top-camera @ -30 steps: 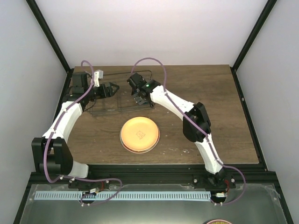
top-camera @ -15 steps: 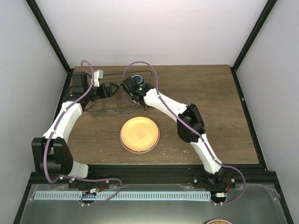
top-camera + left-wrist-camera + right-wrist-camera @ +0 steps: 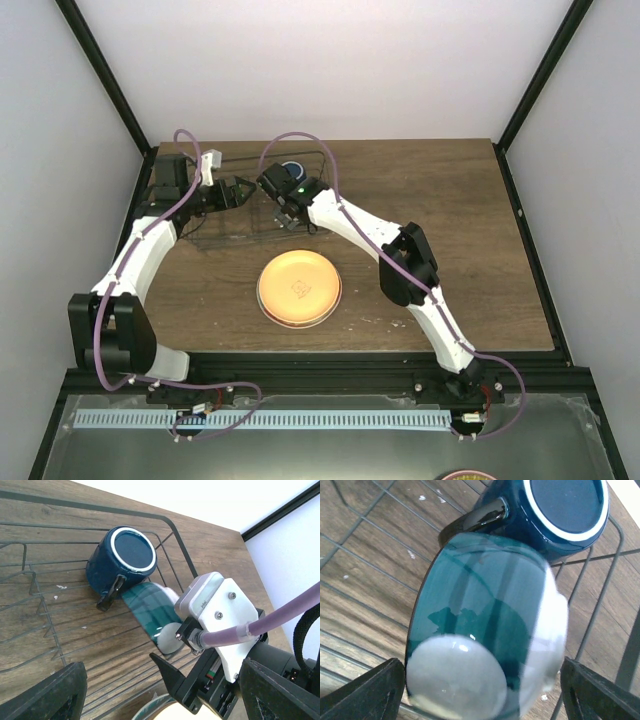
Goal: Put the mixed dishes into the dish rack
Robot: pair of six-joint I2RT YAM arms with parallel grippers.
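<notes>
- Top external view first: both arms reach over the far left of the wooden table [image 3: 450,250], where the dish rack [image 3: 100,507] sits beneath them.
- On the rack's left side hovers the left gripper [image 3: 240,190], its fingers [image 3: 45,695] spread wide with nothing between them.
- Over the rack itself is the right gripper [image 3: 284,214]. The right wrist view is filled by the white-and-teal bowl [image 3: 485,630], tipped on its side, pale foot toward the camera, and blurred.
- That gripper's fingers [image 3: 360,692] stand wide, one on either side of the bowl — whether they press on it or stand just clear, I cannot tell.
- Inside the rack the dark blue mug [image 3: 120,560] stands upside down, handle toward the bowl, the two just beside each other.
- The bowl hangs over the rack's floor wires — resting on them or not, I cannot tell.
- Nearer the arm bases, the orange-yellow plate [image 3: 299,288] lies flat on the table outside the rack, well apart from both grippers.
</notes>
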